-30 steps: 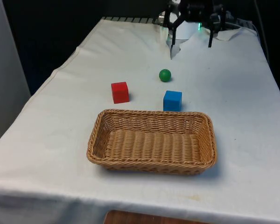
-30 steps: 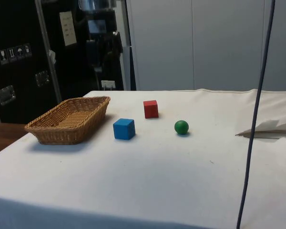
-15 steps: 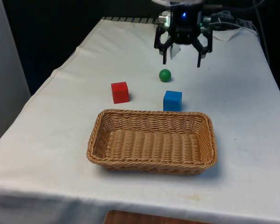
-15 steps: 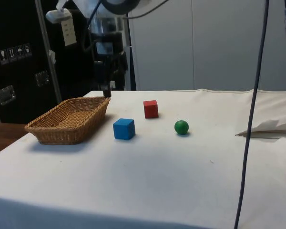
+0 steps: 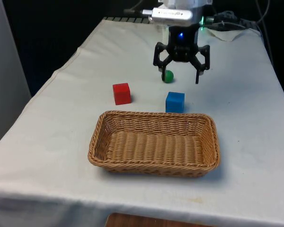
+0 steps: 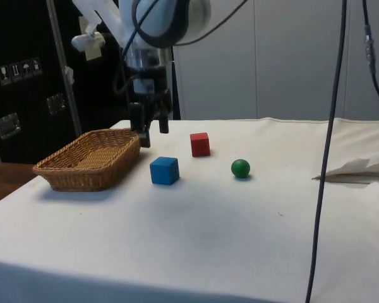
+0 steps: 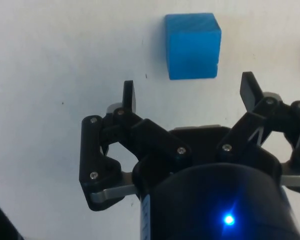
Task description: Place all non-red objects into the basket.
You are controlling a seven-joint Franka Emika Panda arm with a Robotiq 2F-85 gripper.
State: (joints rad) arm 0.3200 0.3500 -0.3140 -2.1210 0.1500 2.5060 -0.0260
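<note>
A blue cube point(image 5: 174, 101) point(image 6: 164, 170) sits on the white cloth just behind the wicker basket point(image 5: 154, 115) point(image 6: 88, 177). Farther back lies a green ball point(image 5: 169, 77) point(image 6: 240, 168), partly covered by one finger in the front view. A red cube point(image 5: 121, 93) point(image 6: 200, 144) stands toward the front view's left. My gripper point(image 5: 180, 76) point(image 6: 154, 136) hangs open above the cloth, near the blue cube, holding nothing. In the wrist view the blue cube point(image 7: 192, 46) lies just beyond the gap of the gripper point(image 7: 189, 90).
A crumpled white sheet point(image 6: 360, 169) lies at the robot's end of the table. A dark cable point(image 6: 328, 145) hangs down in the side view. The table edge drops off just in front of the basket.
The gripper has come almost straight down and now hovers near the blue cube. It stays open. The objects have not moved.
</note>
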